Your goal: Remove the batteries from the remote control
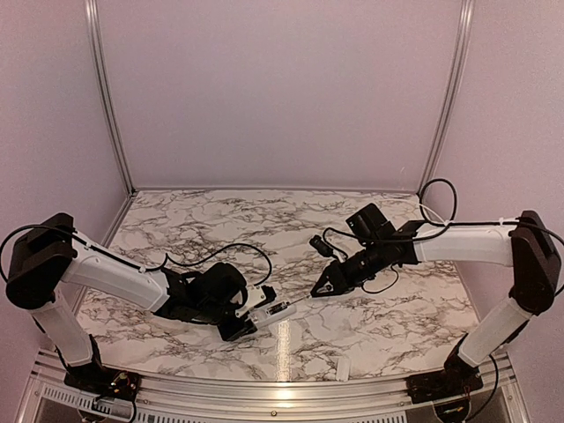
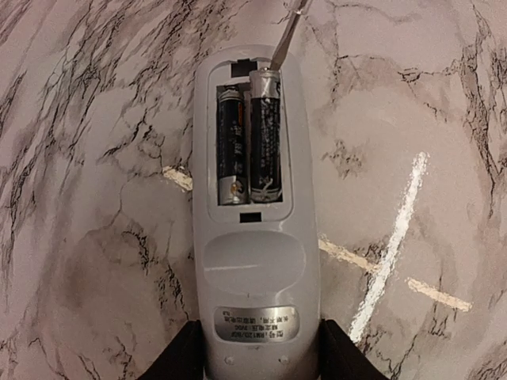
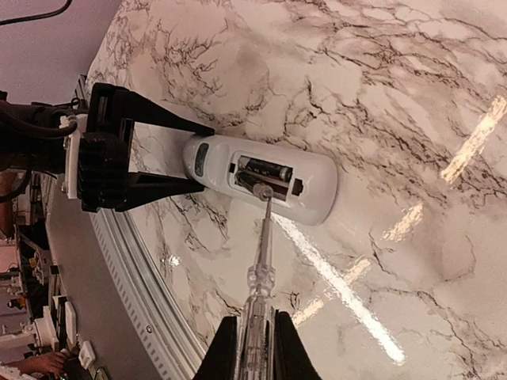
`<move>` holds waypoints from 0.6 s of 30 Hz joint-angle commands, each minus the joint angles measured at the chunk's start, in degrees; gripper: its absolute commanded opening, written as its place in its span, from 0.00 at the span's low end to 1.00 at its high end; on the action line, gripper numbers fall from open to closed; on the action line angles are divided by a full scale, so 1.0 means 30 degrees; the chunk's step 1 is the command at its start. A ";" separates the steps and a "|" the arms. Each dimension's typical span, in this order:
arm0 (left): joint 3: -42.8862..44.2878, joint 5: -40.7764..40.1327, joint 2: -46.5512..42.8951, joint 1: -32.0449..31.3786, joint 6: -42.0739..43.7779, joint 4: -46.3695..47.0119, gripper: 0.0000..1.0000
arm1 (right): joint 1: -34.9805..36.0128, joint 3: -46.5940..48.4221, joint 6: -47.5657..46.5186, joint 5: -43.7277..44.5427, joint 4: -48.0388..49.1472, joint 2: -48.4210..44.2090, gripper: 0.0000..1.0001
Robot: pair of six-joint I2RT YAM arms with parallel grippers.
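The white remote control (image 2: 257,261) lies back up on the marble, its compartment open, and my left gripper (image 2: 261,352) is shut on its near end. Two dark batteries (image 2: 230,146) (image 2: 265,138) sit side by side in the recess. The right one looks slightly raised at its far end. My right gripper (image 3: 255,348) is shut on a clear-handled thin tool (image 3: 261,261), whose metal tip touches that battery's raised end (image 3: 263,190). From above, the remote (image 1: 275,310) sits between the left gripper (image 1: 251,317) and the right gripper (image 1: 324,288).
A small flat white plastic piece (image 1: 343,369) lies near the table's front edge, right of centre. The metal rail (image 3: 150,317) of that edge runs close in front of the remote. Purple walls enclose the marble table (image 1: 264,220) at the back and sides.
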 commanded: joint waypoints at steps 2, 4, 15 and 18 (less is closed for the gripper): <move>0.0246 -0.0600 -0.0286 0.0059 0.0049 0.2349 0.00 | 0.0768 0.0668 0.0127 -0.4706 0.1544 -0.0509 0.00; 0.0230 -0.0600 -0.0256 0.0057 0.0016 0.2358 0.00 | 0.0769 0.0710 0.0197 -0.4726 0.1661 -0.0505 0.00; 0.0181 -0.0701 -0.0398 0.0057 -0.0171 0.2305 0.00 | 0.0754 0.0977 0.0029 -0.4079 0.1317 -0.0129 0.00; 0.0074 -0.0742 -0.0496 0.0057 -0.0238 0.2244 0.00 | 0.0744 0.1560 -0.0311 -0.2952 0.0194 -0.0203 0.00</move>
